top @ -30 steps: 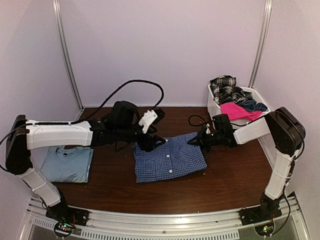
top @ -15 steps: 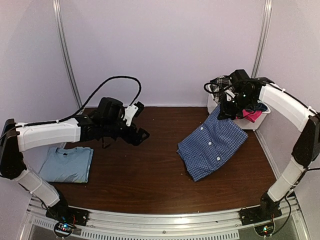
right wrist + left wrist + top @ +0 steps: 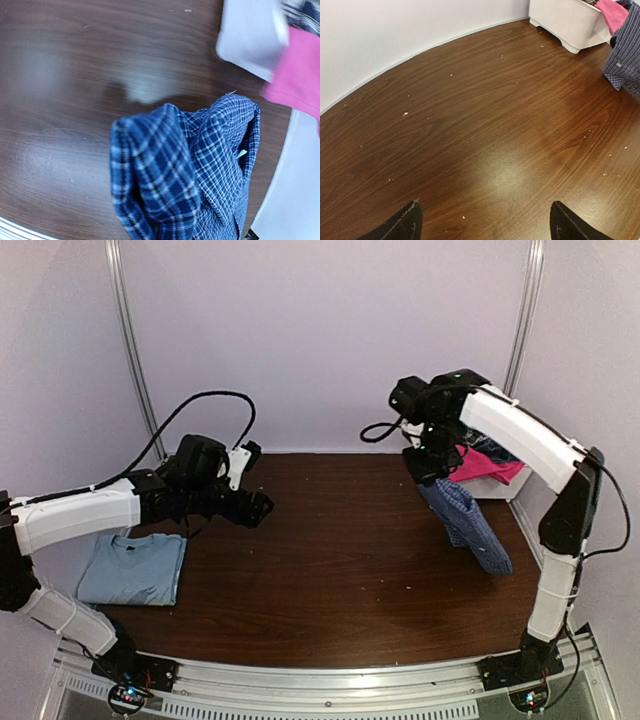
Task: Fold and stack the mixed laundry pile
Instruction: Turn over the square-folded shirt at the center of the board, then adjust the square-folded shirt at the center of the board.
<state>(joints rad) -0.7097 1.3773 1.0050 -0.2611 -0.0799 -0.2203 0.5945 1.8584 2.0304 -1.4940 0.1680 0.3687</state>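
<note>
From above, the right gripper is hanging raised at the far right, clamped on the blue small-check button shirt. The shirt is dangling from it in a bunched strip just in front of the white basket. The hot pink piece is lying in that basket. The left gripper is hovering well above the table at the left, and the folded light blue T-shirt is lying near the left edge.

The left wrist camera is showing its two dark fingers spread wide over bare wood, holding nothing, with shirt and basket at far right.

The right wrist camera is showing the shirt bunched close under the lens, hiding the fingers, with the basket and pink piece to its right.
</note>
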